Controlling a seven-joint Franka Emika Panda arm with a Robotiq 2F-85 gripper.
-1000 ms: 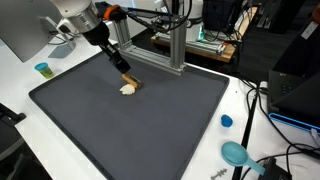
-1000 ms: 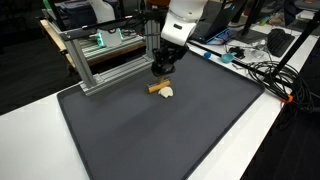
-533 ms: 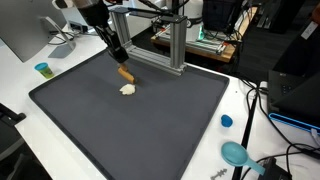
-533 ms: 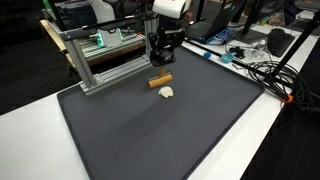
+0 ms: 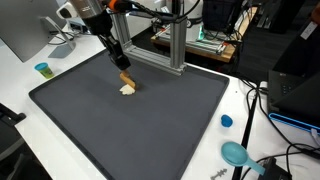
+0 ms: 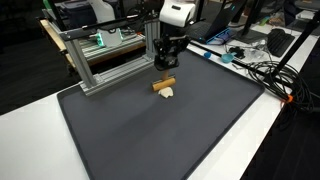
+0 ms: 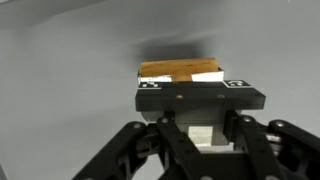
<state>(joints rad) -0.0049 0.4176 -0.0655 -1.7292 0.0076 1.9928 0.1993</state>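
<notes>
At the far left of an exterior view, a small blue cup (image 5: 42, 69) stands off the dark mat (image 5: 130, 135). Moving right, your gripper (image 5: 121, 65) hangs tilted over the far part of the mat, holding a brown wooden roller by its handle. A small white piece (image 5: 127, 89) lies against the roller or just beside it, on its near side. Further right stands the metal frame (image 5: 165, 45). Well apart from all this, near the right edge, are a blue cap (image 5: 226, 121) and a teal round thing (image 5: 235, 153).

As I judge it, you already hold the roller. The white piece lies on the mat, and the roller is lifted a little.

The wrist view helps you little, because the gripper's own body covers most of it. Only a strip of the roller shows above that body. The fingers are closed on the roller's handle, though they are too small in both exterior views to show it clearly.
</notes>
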